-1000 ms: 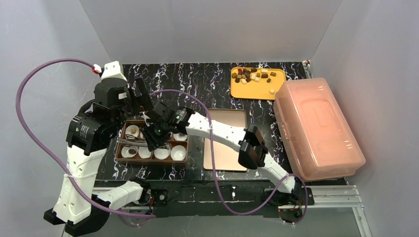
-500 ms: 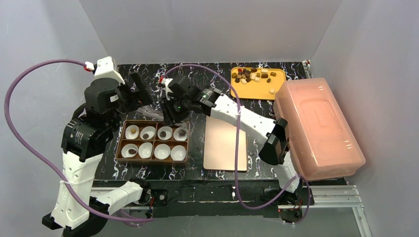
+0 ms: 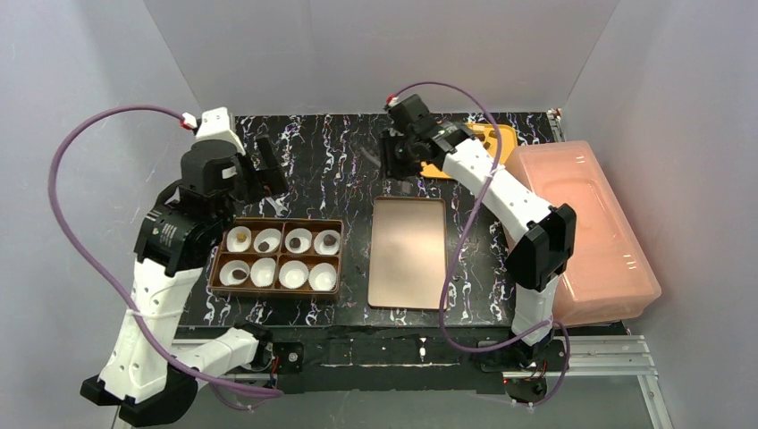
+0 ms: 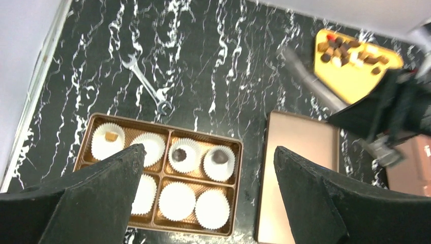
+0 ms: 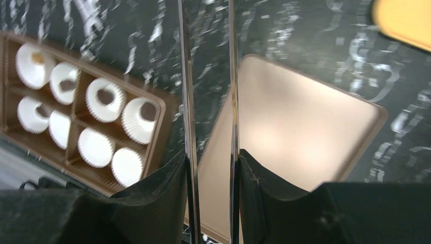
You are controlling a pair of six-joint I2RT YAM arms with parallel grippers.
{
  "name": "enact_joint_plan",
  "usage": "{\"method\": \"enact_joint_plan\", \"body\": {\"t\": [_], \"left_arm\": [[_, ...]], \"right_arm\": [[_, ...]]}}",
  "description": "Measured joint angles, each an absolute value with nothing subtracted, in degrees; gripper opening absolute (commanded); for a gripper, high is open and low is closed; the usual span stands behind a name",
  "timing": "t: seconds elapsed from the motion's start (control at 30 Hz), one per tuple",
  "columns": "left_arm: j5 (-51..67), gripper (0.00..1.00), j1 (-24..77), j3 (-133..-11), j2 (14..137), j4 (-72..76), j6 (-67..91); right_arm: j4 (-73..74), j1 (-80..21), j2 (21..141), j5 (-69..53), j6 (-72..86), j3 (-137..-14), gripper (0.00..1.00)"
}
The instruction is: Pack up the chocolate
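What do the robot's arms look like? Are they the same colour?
The left arm and right arm are white tubes with chunky black joints; each trails a long purple cable. The left pincer has wide black fingers; the right pincer carries two thin shiny metal blades.

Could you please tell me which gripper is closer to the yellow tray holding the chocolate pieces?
Right. The right gripper hangs just off the left edge of the yellow tray; the left gripper is far to its left, over by the brown box of paper cups.
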State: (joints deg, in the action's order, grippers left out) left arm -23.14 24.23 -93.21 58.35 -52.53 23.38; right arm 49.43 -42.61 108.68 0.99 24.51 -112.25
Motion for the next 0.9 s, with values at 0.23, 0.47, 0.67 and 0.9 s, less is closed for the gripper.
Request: {"method": "enact_joint_plan", "body": {"t": [0.23,0.47,0.67,0.9], "left_arm": [[-20.62,1.00,24.23,-85.73,60.10,-51.72,23.18],[-17.65,1.00,24.23,-82.00,61.06,-49.71,23.18],[-16.40,0.99,24.23,-81.97,61.69,-48.66,23.09],[-16.03,1.00,24.23,-81.97,61.73,-48.21,22.50]], "right_arm": [[54.48,-32.64,107.98,6.44,25.36,-112.29,0.44],[59.02,-24.16,110.50,11.79,25.32,-116.03,0.44],[60.97,-19.05,116.77,15.59,25.10,-121.40,0.44],[62.85,-16.10,124.95,16.56,23.99,-128.01,0.44]]}}
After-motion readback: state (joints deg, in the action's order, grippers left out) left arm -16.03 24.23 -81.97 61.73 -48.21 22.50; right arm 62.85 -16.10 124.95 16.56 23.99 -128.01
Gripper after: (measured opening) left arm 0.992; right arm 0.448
